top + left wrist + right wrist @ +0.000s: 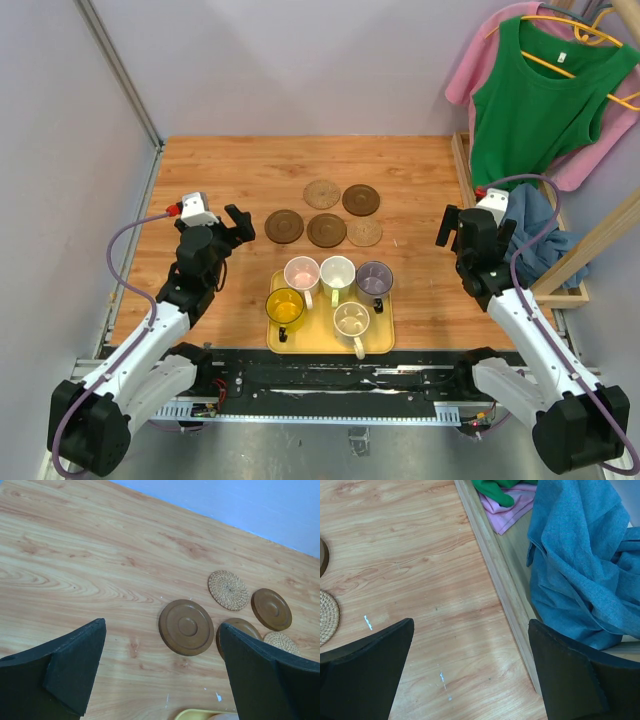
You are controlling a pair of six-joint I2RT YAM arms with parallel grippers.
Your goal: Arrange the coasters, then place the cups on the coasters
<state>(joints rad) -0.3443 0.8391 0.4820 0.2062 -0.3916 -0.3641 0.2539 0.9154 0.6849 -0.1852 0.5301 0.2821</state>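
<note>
Several coasters lie grouped on the wooden table behind the tray: dark brown discs (284, 225) (326, 230) (361, 199) and tan woven ones (322, 193) (364, 232). Several cups stand on the yellow tray (385, 345): pink (301, 272), pale green-white (337, 271), grey-purple (374, 277), yellow (285, 306), cream (352, 319). My left gripper (238, 222) hovers open just left of the coasters; its wrist view shows a brown coaster (186, 627) ahead between its fingers. Right of the coasters, my right gripper (447, 228) is open over bare wood (470, 630), holding nothing.
A raised wooden rail (495, 570) borders the table's right side, with blue cloth (580, 570) and pink and green garments (545, 90) beyond it. A wall and metal post close off the left side. Bare table stretches behind the coasters.
</note>
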